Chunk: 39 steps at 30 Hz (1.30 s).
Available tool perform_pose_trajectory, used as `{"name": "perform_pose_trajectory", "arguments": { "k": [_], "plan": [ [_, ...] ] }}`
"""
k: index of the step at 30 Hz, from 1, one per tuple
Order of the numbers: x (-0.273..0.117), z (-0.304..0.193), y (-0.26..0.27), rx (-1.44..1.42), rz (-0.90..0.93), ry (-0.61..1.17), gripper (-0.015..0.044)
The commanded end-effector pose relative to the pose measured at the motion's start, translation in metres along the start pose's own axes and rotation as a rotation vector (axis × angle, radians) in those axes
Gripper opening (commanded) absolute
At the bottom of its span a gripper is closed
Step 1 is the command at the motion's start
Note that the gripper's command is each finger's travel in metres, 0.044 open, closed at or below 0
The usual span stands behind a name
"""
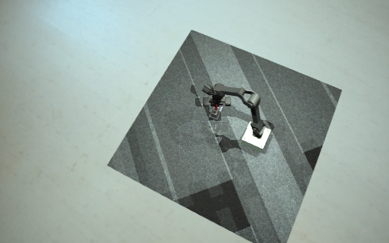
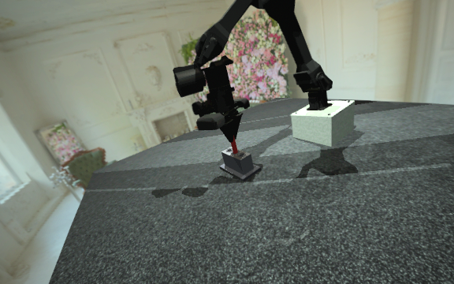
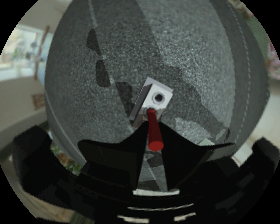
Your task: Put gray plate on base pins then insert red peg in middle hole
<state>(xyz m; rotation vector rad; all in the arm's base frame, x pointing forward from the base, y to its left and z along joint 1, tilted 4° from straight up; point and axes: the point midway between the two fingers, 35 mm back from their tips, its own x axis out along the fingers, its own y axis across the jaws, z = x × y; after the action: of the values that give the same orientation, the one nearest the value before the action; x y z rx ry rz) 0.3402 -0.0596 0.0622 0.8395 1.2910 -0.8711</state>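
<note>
My gripper (image 2: pixel 233 139) (image 3: pixel 152 124) is shut on the red peg (image 2: pixel 235 147) (image 3: pixel 155 137) (image 1: pixel 216 106) and holds it nearly upright above the gray plate (image 2: pixel 232 159) (image 3: pixel 150 100). The peg's lower end meets the plate's top face at the middle hole. How far it is in the hole, if at all, cannot be told. The plate appears to lie flat on the base (image 2: pixel 251 173), whose rim shows around its foot. One end hole, with a pin end in it, shows in the wrist view; the fingers and peg partly hide the other end.
The arm's pale mounting block (image 1: pixel 258 143) (image 2: pixel 311 127) stands to the right of the plate and base. The arm arches over between them. Dark shadows of the arm fall on the patterned gray table top (image 1: pixel 181 135) (image 2: pixel 274 237).
</note>
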Motion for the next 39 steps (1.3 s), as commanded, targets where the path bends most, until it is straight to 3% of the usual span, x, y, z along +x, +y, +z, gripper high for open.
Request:
{"name": "perform_pose_trajectory", "arguments": {
  "k": [1, 18, 24, 39],
  "plan": [
    [-0.0006, 0.0001, 0.0001, 0.0, 0.0, 0.0, 0.0],
    [0.0013, 0.0014, 0.0, 0.003, -0.002, 0.001, 0.0],
    [0.0013, 0.0014, 0.0, 0.003, -0.002, 0.001, 0.015],
    [-0.0031, 0.0014, -0.0002, -0.005, 0.002, 0.002, 0.015]
  ]
}}
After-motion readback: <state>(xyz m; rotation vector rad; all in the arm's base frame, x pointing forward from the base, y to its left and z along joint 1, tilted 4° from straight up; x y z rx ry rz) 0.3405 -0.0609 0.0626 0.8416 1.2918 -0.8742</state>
